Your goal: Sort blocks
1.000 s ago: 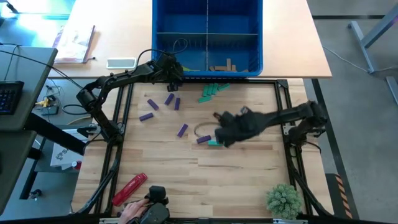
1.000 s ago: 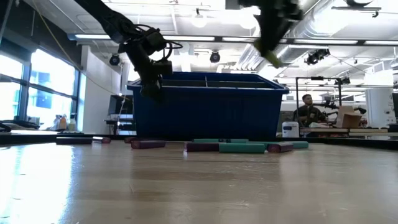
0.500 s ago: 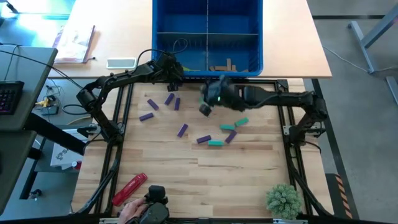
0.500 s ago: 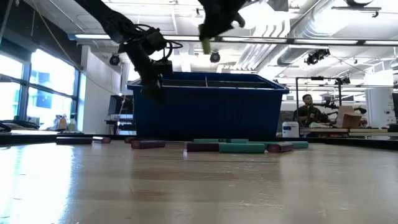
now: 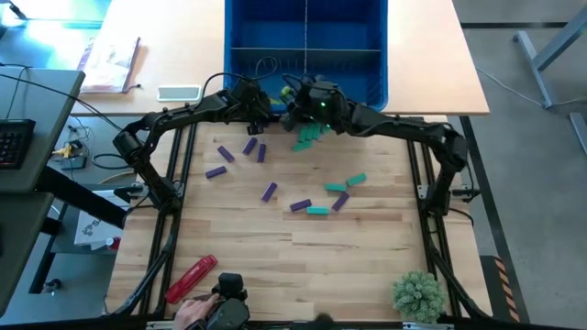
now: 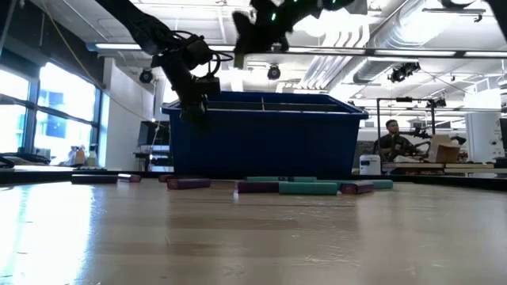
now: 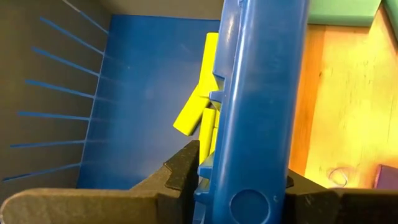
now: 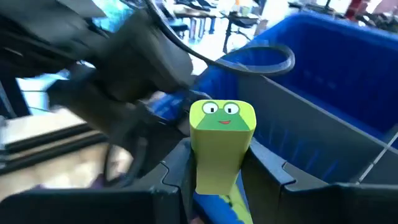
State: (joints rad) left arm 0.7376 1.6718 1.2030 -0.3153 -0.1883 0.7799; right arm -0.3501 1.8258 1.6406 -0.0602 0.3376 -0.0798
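Note:
A blue divided bin (image 5: pixel 305 46) stands at the table's far edge. My left gripper (image 5: pixel 249 103) is shut on its near wall by the left corner, also seen in the low view (image 6: pixel 194 107). My right gripper (image 5: pixel 298 96) hovers over the bin's near rim, shut on a lime block (image 8: pixel 221 140) with a frog face on its end. Lime blocks (image 7: pixel 199 112) lie in the bin's near-left compartment, and tan blocks (image 5: pixel 326 96) lie in the one beside it. Purple blocks (image 5: pixel 249 147) and teal blocks (image 5: pixel 312 135) lie flat on the wooden table. My left gripper has the bin's near wall at its rim (image 7: pixel 249 155) between its fingers, one finger (image 7: pixel 183 168) inside the bin and the other outside. It slants down at the wall from the near left. The bin stands on the table. My right gripper pinches the lime block's long sides (image 8: pixel 217 168) between its two fingers (image 8: pixel 177 171). The fingers lie almost level, pointing toward the far left. The block stands across the fingers with its frog-face end (image 8: pixel 222 115) up, lifted clear above the bin's rim.
A red cylindrical tool (image 5: pixel 191 277) lies near the front left, with a person's hand (image 5: pixel 193 313) at the front edge. A green plant (image 5: pixel 417 293) stands at the front right. More teal blocks (image 5: pixel 337 187) and purple blocks (image 5: pixel 300 205) lie mid-table. A person (image 6: pixel 388 141) sits far behind.
My right gripper has risen from the middle of the table and swung toward the far edge and left, to the bin's near rim. It has tipped from pointing down to nearly level. The lime block has stayed in its fingers, clear of the table.

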